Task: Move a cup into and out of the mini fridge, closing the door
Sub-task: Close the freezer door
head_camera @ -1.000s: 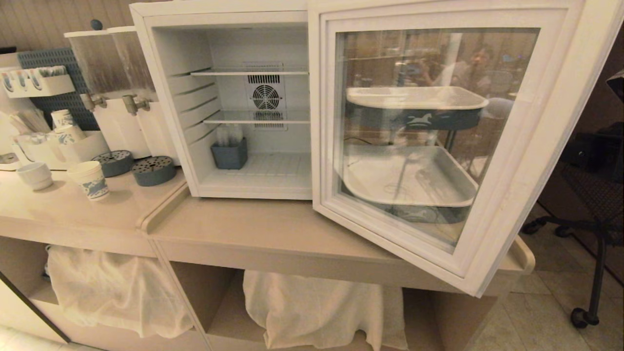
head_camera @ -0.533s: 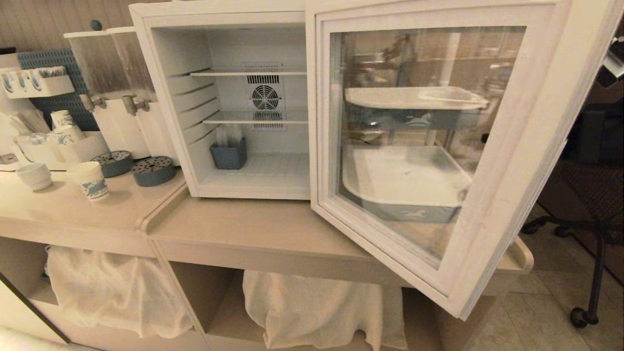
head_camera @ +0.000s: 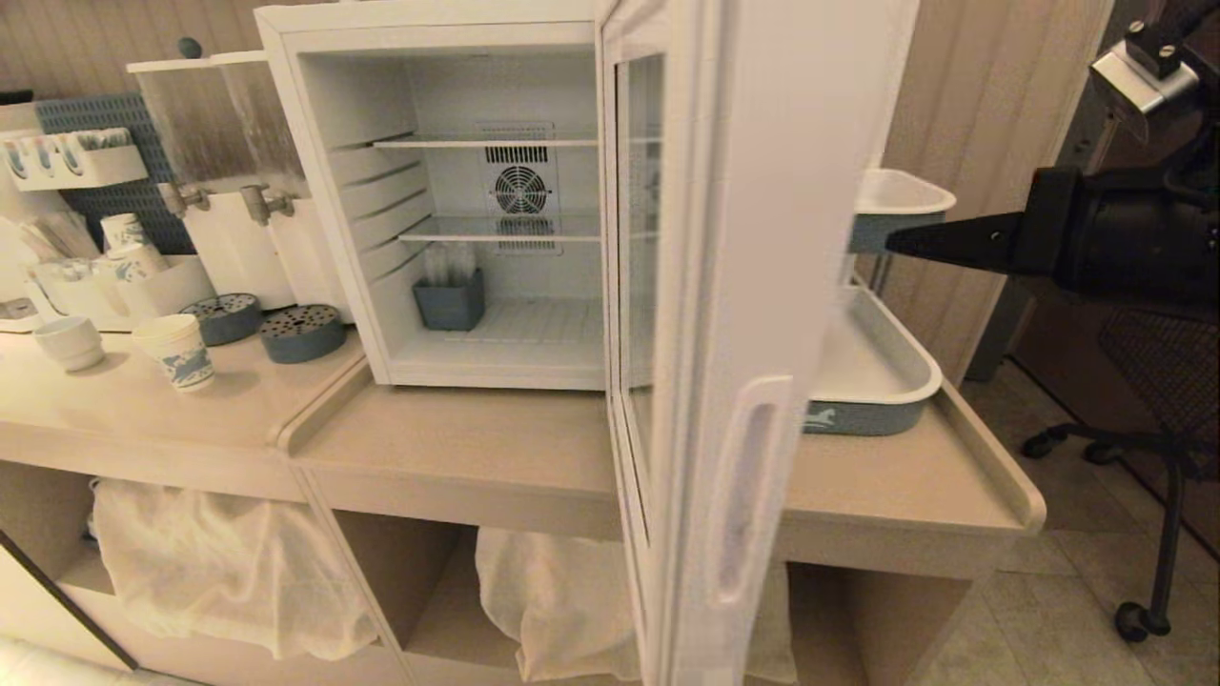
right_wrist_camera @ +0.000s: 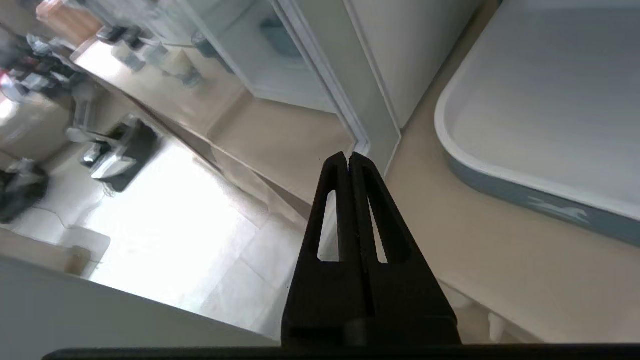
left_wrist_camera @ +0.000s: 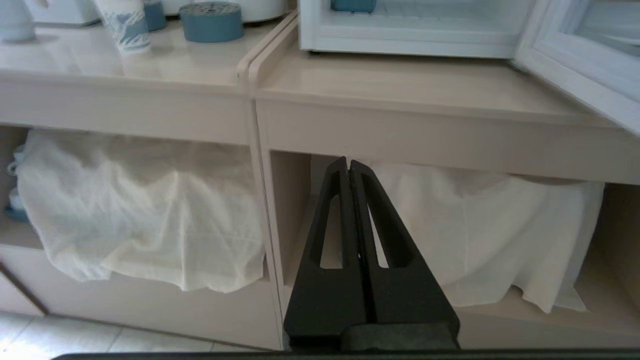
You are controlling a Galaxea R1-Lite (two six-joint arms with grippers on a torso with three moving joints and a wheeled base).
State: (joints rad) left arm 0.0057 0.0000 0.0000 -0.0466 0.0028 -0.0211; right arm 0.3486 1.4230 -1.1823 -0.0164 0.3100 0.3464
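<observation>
swung edge-on now, the door (head_camera: 724, 314), right pincer (head_camera: 896, 243) closed, seemingly just behind it.

place: café-style drinks corner | evidence: drink dispensers (head_camera: 214, 143), paper cup (head_camera: 176, 351), mini fridge (head_camera: 448, 191), serving trays (head_camera: 872, 367) on table (head_camera: 457, 438)

Standing along a ribbed wood-panel wall (head_camera: 963, 105): a beige counter (head_camera: 477, 448) with open shelves below, holding white cloth bundles (head_camera: 229, 562). Showing at right: pale floor tiles (head_camera: 1048, 610) and a black wheeled chair base (head_camera: 1144, 534).
</observation>
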